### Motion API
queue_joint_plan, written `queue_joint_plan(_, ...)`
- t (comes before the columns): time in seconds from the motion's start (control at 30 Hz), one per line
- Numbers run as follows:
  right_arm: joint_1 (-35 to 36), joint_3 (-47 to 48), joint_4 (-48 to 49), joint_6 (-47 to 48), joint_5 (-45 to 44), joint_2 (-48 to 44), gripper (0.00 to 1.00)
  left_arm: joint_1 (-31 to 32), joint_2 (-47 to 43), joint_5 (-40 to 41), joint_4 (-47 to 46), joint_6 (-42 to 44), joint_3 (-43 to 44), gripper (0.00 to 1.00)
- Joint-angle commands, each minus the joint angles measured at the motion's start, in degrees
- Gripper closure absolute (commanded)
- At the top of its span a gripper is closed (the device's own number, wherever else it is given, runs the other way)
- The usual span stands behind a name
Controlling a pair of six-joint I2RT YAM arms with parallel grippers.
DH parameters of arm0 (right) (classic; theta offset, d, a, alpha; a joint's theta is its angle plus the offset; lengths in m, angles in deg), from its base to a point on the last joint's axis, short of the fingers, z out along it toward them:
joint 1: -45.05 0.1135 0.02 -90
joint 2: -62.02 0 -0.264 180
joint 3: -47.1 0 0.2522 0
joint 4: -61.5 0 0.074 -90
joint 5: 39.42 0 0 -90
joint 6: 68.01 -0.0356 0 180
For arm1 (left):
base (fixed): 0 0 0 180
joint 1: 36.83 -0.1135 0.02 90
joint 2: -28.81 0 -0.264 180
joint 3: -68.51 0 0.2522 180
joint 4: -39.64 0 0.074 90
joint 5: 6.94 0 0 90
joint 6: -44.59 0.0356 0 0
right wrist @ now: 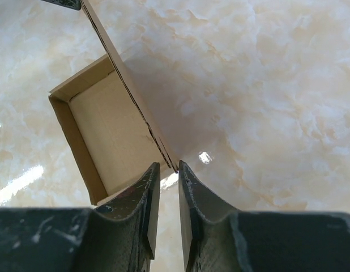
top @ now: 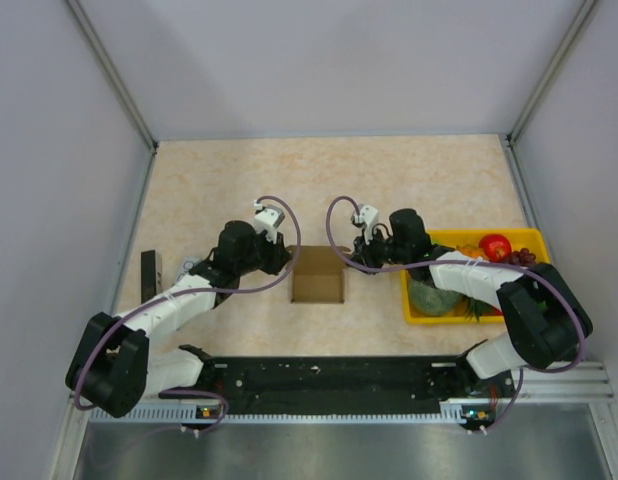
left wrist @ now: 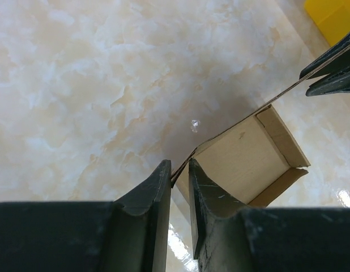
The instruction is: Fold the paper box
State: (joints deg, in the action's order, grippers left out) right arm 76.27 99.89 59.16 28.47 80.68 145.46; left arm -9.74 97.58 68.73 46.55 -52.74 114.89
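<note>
The left fingers (left wrist: 158, 195) are drawn almost together around the left end of the thin upright far wall of the paper box (left wrist: 248, 153); the sheet leans on one finger with a slim gap to the other, so I cannot tell if they really pinch it. The brown box sits open side up on the worktop (top: 389, 190), between the two pairs of fingers and just beyond their tips. The right fingers (right wrist: 145, 195) are equally narrow around the right end of the same wall, their hold also unclear, and further right of them rests a yellow tray (top: 439, 317) with fruit (top: 496, 246).
</note>
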Motion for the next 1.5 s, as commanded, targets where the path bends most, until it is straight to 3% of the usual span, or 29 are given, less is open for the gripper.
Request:
queue_joint_plan(0.0, -0.2, 2.19, 2.12, 0.81, 3.02, -0.38, 0.82, -0.02, -0.57, -1.76, -0.27, -0.05, 1.3, 0.77)
queue_joint_plan(0.23, -0.2, 2.11, 3.34, -0.15, 3.64, -0.38, 0.85, 0.07, -1.36, -1.76, -0.35, -1.89, 0.17, 0.78)
queue_joint_plan(0.3, -0.2, 1.76, 3.87, -0.24, 2.07, -0.3, 0.77, 0.15, -1.62, -1.67, -0.62, -1.54, -0.19, 0.78)
queue_joint_plan(0.5, -0.2, 3.07, 3.17, 1.07, -0.56, 0.32, 0.75, 0.15, -1.19, -2.02, -0.27, -1.37, 0.43, 0.77)
queue_joint_plan(0.73, -0.28, 5.0, 0.97, 2.92, -2.16, 0.58, 0.62, 0.15, -0.66, -2.11, 0.43, -0.93, 0.95, 0.8)
queue_joint_plan(1.03, -0.29, 7.56, -0.87, 4.77, 1.45, 2.25, 0.67, 0.15, -0.13, -2.28, 0.7, -0.67, 1.39, 0.81)
queue_joint_plan(1.47, -4.94, 7.91, 0.97, 2.75, 4.51, 5.15, 0.5, 0.15, 0.48, -2.2, 1.84, -0.31, 2.27, 0.82)
